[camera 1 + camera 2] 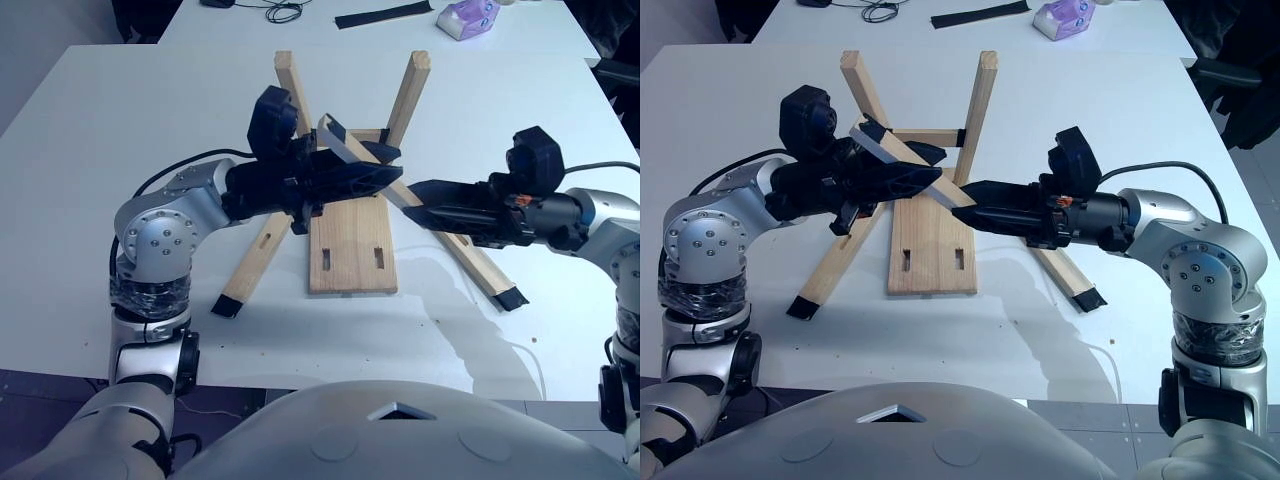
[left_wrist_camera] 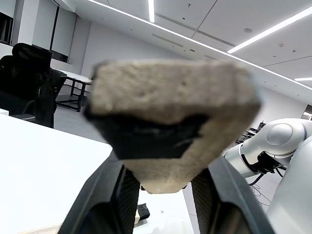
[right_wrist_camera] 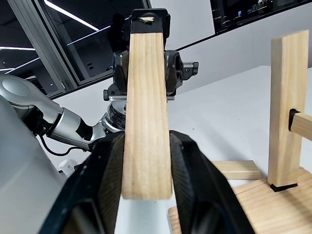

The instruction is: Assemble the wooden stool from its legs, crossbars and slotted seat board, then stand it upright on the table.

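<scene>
The slotted seat board [image 1: 350, 255] lies flat on the white table. At its far end two legs [image 1: 290, 85] [image 1: 412, 85] rise, joined by a crossbar [image 1: 925, 137]. A third leg [image 1: 472, 262] slants over the board from upper left down to its lower end in my right gripper. My left gripper [image 1: 385, 178] is shut on its upper part, with the leg's end [image 2: 170, 97] sticking out past the fingers. My right gripper [image 1: 405, 192] is shut on the same leg [image 3: 146, 122] just below. A fourth leg [image 1: 250, 265] slopes down to the board's left, its upper end hidden behind the left gripper.
A purple tissue pack [image 1: 468, 18], a black strip [image 1: 385, 14] and cables [image 1: 275, 10] lie on the table behind. White tabletop [image 1: 120, 130] stretches open to the left, the right and in front of the board.
</scene>
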You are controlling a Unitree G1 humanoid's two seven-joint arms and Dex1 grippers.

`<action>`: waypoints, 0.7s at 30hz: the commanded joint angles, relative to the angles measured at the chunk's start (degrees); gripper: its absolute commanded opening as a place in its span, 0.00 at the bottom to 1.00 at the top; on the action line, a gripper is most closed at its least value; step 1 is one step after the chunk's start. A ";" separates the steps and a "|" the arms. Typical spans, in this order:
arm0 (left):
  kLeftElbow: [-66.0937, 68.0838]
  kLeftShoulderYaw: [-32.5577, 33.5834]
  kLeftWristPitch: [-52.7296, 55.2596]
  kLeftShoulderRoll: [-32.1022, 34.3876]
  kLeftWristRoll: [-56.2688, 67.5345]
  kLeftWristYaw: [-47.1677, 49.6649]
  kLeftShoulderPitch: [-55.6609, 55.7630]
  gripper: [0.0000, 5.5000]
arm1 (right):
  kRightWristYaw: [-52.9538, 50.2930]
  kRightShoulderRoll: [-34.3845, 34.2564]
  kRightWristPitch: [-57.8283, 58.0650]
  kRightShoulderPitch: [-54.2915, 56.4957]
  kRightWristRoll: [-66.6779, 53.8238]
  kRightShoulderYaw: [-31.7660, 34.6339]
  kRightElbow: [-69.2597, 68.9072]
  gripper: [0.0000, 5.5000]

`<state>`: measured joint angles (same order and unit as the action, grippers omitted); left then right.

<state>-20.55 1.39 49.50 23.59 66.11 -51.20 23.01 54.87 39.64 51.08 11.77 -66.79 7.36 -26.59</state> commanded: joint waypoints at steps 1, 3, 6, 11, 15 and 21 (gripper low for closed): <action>0.45 0.23 -0.47 0.13 0.11 -1.18 0.48 0.24 | -0.24 0.37 -0.83 -0.74 0.53 0.90 -0.36 0.24; 0.51 0.28 -0.52 0.19 0.02 -1.24 0.48 0.24 | -0.18 0.54 -0.83 -0.83 0.53 1.04 -0.36 0.24; 0.47 0.24 -0.63 0.25 -0.22 -1.32 0.37 0.24 | -1.25 0.38 -1.49 -0.73 2.49 0.28 -0.11 0.24; 0.63 0.08 -0.81 0.63 -1.15 -1.71 0.38 0.24 | -0.15 1.81 -2.79 -2.38 6.34 -1.82 -1.01 0.36; 1.26 0.26 -1.08 2.33 -2.66 -3.24 0.81 0.24 | 0.79 4.06 -6.12 -5.33 13.79 -3.86 -0.57 0.49; 2.67 0.82 -2.37 9.71 -8.12 -8.39 1.42 0.24 | 1.35 4.93 -9.11 -9.22 18.52 -2.74 0.59 0.53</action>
<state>-18.32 1.75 47.97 29.29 60.83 -57.02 23.71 56.45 43.90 43.06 3.64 -49.50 3.73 -26.06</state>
